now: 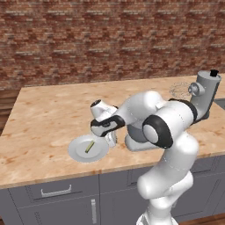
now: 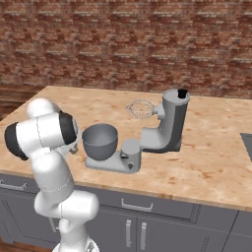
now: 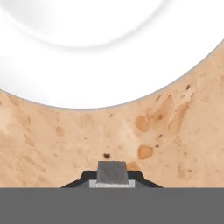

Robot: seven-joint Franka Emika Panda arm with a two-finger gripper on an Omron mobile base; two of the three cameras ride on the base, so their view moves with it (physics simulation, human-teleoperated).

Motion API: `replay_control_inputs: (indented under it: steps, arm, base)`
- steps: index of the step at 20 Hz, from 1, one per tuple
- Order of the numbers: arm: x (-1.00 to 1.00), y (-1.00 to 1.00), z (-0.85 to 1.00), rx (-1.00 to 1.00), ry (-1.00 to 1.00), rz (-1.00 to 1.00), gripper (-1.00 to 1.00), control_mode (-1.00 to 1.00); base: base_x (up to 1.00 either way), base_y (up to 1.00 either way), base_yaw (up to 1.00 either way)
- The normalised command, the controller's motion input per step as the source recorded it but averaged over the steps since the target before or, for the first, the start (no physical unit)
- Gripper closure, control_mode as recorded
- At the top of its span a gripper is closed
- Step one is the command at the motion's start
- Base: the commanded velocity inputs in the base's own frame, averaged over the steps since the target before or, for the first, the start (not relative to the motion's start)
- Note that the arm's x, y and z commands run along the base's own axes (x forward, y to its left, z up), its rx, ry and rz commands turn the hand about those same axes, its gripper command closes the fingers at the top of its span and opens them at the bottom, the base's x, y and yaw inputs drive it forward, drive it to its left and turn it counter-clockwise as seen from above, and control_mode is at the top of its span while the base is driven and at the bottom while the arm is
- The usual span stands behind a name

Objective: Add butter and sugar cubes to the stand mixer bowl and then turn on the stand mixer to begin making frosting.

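I see the stand mixer (image 2: pixel 165 125) at about 2 o'clock on the counter (image 1: pixel 48 114), its bowl (image 2: pixel 100 141) on the base, and the plate (image 1: pixel 79 151) at 8 o'clock carrying the butter (image 1: pixel 89 146). My gripper (image 1: pixel 110 139) hangs low at the plate's 3 o'clock rim, and in the hand view its fingers pinch a small grey sugar cube (image 3: pixel 112 172).

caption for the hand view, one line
Fingers closed on a sugar cube just above the counter, beside the white plate.
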Motion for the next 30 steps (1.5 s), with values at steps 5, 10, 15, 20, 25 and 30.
replay_control_inputs:
  steps: [5, 10, 15, 20, 25, 30]
  arm:
    - [-0.50, -0.12, 1.00, 0.17, -0.08, -0.02, 1.00, -1.00]
    - [-0.48, -0.25, 0.92, 0.14, -0.06, -0.05, 1.00, -1.00]
    - [-0.13, -0.39, 0.66, 0.09, -0.01, -0.08, 1.00, -1.00]
    - [0.15, -0.50, 0.47, 0.07, 0.00, -0.11, 1.00, -1.00]
    - [0.40, -0.33, 0.13, 0.02, 0.00, -0.10, 1.00, -1.00]
    - [0.44, -0.21, -0.11, 0.00, 0.00, -0.10, 1.00, -1.00]
  base:
    - [0.00, 0.00, 0.00]
    - [0.00, 0.00, 0.00]
    - [0.00, 0.00, 0.00]
    - [0.00, 0.00, 0.00]
    - [0.00, 0.00, 0.00]
    - [0.00, 0.00, 0.00]
